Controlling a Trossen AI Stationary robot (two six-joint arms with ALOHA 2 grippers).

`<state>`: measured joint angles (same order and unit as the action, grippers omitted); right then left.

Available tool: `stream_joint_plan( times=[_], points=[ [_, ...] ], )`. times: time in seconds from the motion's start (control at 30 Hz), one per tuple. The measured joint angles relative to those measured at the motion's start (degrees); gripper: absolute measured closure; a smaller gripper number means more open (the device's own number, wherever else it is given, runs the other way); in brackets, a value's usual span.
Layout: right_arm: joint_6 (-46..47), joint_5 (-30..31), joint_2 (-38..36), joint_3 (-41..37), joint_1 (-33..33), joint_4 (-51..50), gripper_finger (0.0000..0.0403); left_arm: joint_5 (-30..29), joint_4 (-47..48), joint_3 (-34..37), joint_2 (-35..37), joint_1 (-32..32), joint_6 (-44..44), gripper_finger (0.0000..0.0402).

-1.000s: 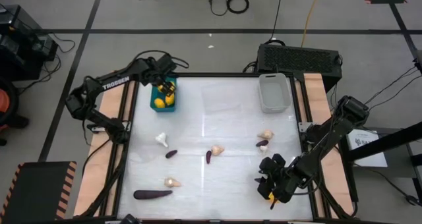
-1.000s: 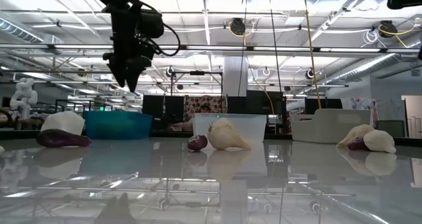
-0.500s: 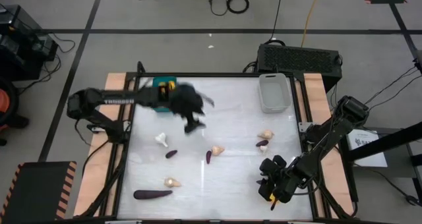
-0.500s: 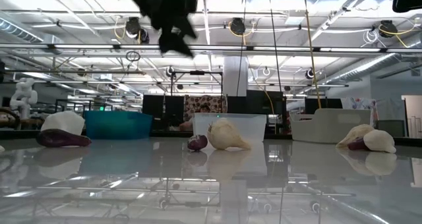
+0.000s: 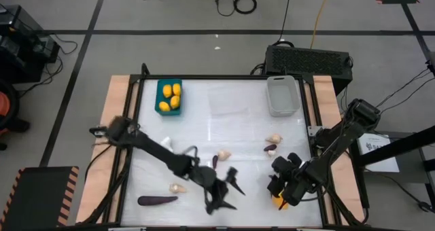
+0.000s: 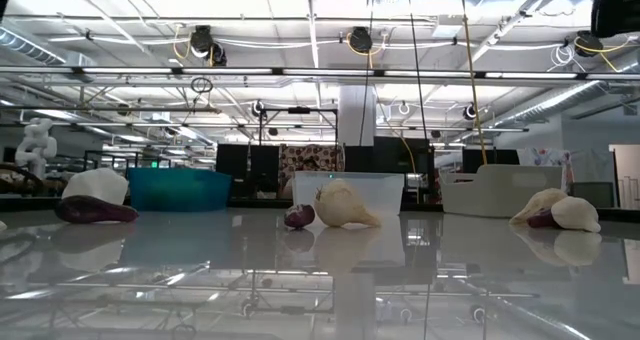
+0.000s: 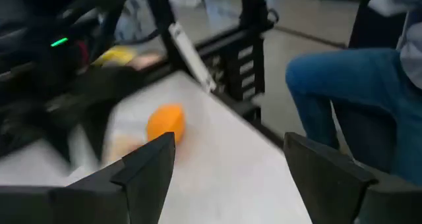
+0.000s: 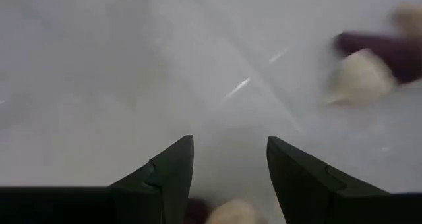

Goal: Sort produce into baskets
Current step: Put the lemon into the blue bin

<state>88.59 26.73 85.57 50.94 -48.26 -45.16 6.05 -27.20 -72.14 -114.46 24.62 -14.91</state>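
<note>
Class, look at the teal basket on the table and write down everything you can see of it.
The teal basket is a small rectangular bin that looks like plastic, standing upright at the table's far left corner, close to the table's frame. It holds several yellow-orange oval pieces, bunched together. Neither gripper is near it and nothing else touches it. In the low view it shows as a low teal box behind the produce.

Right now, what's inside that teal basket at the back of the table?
The teal basket holds a few yellow-orange toy ovals, seen from above. From table height its solid wall hides them, and whether anything lies beneath the ovals can't be seen.
</note>
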Motion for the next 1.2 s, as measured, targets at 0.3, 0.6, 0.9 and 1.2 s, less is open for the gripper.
stream_joint_plan(
  times=[0.3, 0.6, 0.9, 1.2],
  points=[
    [23.11, 6.87, -0.19, 6.06, -8.47, -28.19, 0.0218, -0.72, 1.14, -23.76, -20.3, -0.06, -2.97, 0.0111],
    [42.82, 6.17, -0.11, 6.27, -19.54, -37.5, 0.0218, -3.39, 15.89, -50.44, -36.48, -3.26, -7.33, 0.0111],
    [42.95, 6.22, -0.07, 6.27, -20.86, -39.13, 0.0218, 1.69, 19.3, -60.22, -44.41, -6.5, -1.29, 0.0111],
    [42.85, 6.2, -0.06, 6.27, -20.86, -40.2, 0.0218, 2.73, 21.93, -60.23, -45.48, -6.81, -0.37, 0.0111]
  ],
)
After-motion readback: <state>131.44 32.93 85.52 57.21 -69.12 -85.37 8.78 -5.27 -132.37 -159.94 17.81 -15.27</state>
